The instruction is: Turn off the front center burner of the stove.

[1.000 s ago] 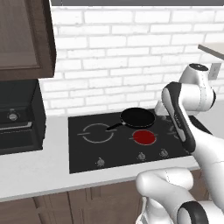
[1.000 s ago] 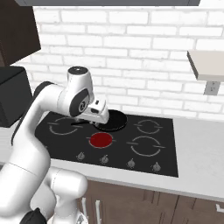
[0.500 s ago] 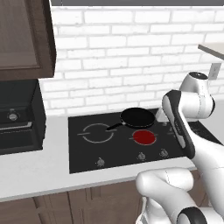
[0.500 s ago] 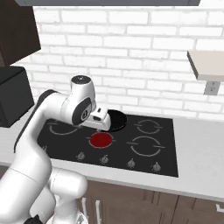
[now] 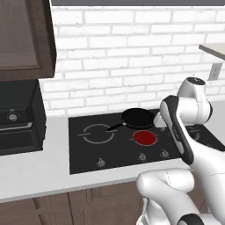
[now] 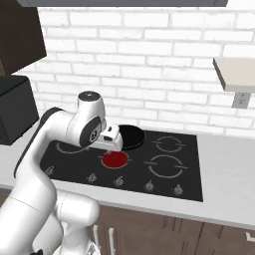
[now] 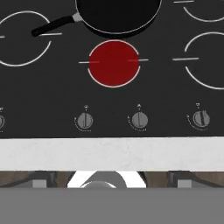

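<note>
The stove [image 5: 83, 154] [image 6: 191, 174] [image 7: 43, 87] is a flat black glass cooktop set into the counter. Its front center burner [image 5: 144, 138] [image 6: 115, 159] [image 7: 113, 63] shows as a solid red disc. A black frying pan [image 5: 137, 117] [image 6: 130, 136] [image 7: 118, 15] sits on the zone just behind it. Small grey knobs [image 7: 84, 120] [image 7: 139, 120] [image 6: 118, 181] line the stove's front edge. My gripper [image 6: 111, 138] [image 7: 111, 179] hovers high above the stove's front edge and points down at the knob row, open and holding nothing. Its fingertips [image 7: 43, 178] stand wide apart.
A boxy black appliance [image 5: 17, 118] [image 6: 15, 107] stands on the counter left of the stove. A dark wall cabinet [image 5: 24, 39] hangs above it. A pale shelf [image 6: 234, 74] juts from the brick wall at the right. Light counter [image 7: 109, 153] runs along the stove's front.
The arm has sunk a little and the hand has shifted slightly toward the stove's front edge. The pan and the red burner look the same.
</note>
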You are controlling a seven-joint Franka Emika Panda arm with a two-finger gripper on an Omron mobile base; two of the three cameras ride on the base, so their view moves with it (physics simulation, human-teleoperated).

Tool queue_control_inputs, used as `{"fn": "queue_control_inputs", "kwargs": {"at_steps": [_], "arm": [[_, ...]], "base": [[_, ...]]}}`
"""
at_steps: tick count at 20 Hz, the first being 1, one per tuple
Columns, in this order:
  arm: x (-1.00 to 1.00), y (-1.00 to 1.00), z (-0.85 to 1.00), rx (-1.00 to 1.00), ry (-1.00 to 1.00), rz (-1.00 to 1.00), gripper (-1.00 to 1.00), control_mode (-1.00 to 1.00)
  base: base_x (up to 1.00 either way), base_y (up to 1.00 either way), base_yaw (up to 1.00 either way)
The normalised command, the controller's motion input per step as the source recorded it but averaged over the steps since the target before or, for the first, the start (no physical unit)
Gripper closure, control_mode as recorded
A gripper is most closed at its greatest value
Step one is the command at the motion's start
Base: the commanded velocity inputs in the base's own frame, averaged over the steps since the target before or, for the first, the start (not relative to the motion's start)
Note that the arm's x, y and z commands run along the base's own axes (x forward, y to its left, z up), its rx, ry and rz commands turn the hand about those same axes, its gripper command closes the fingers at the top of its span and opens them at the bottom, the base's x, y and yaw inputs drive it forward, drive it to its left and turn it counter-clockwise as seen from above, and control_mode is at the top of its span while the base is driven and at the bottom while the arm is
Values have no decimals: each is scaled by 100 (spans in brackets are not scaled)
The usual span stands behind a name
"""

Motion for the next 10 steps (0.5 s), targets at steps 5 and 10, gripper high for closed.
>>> {"fn": "queue_control_inputs", "kwargs": {"at_steps": [5,10], "arm": [[1,29,-13,-3,0,10,-100,-100],[9,24,-17,-5,5,5,-100,-100]], "base": [[0,0,0],[0,0,0]]}}
